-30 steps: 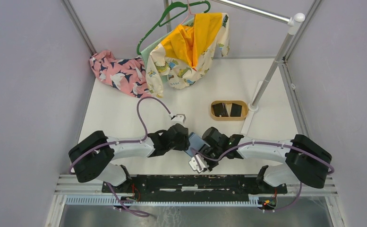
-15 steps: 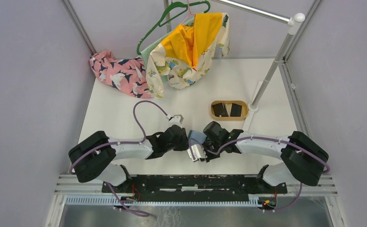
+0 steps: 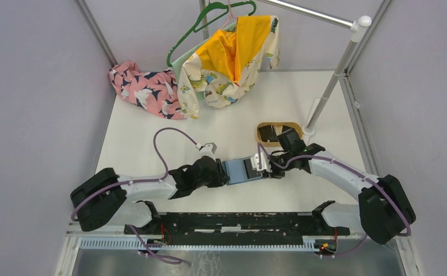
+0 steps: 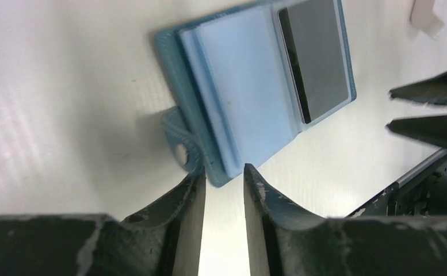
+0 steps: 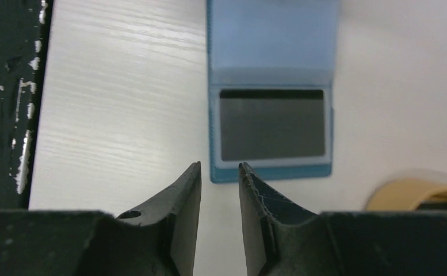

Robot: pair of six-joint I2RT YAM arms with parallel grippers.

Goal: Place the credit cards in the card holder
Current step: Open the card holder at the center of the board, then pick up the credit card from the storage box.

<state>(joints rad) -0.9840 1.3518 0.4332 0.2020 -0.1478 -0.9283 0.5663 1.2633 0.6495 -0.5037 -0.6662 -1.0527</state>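
The teal card holder [image 3: 243,171] lies spread open on the white table between my two grippers. A dark credit card [image 5: 271,123] sits in its clear right-hand sleeve, also visible in the left wrist view [image 4: 316,57]. My left gripper [image 4: 224,172] is opening at the holder's near left corner, beside the snap tab [image 4: 180,152]. My right gripper [image 5: 219,167] is slightly open and empty, its tips just short of the holder's right edge. More dark cards [image 3: 268,133] lie in the oval tan tray [image 3: 259,133], partly hidden by my right arm.
A clothes-rack pole [image 3: 324,98] rises right of the tray. A pink patterned cloth [image 3: 143,89] and a hanging yellow and cream garment [image 3: 232,57] are at the back. The black rail [image 3: 232,221] runs along the near edge.
The holder was bunched between both grippers near the front; now it lies open. My right gripper has let go and drawn back right, toward the tray. My left arm has drawn back slightly to the left.
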